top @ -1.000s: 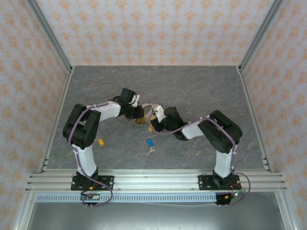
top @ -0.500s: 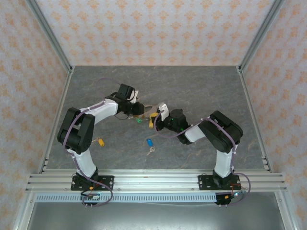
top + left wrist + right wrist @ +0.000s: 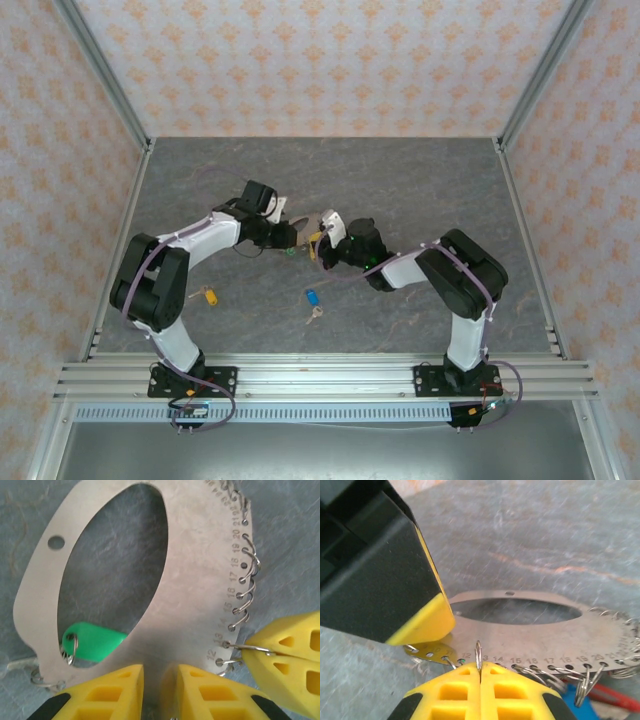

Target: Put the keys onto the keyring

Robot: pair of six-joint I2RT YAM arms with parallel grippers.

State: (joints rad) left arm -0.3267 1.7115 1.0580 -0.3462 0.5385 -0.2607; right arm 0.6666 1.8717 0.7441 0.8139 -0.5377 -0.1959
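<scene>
keyring (image 3: 200,605): lifted off the table, long axis running gripper to gripper
right gripper (image 3: 480,670): fingers pressed together, pinching a wire loop (image 3: 478,655) on the rim
left gripper (image 3: 159,676): fingers a crack apart, tips at keyring's edge beside green key (image 3: 97,640)
blue key (image 3: 310,296): loose, nearer the bases

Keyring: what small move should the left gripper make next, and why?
Probably raise the left gripper from the keyring to fetch the blue key lying loose: its fingers stand parted and empty, the green key lies loose under the keyring, and the right gripper pinches a wire ring.
</scene>
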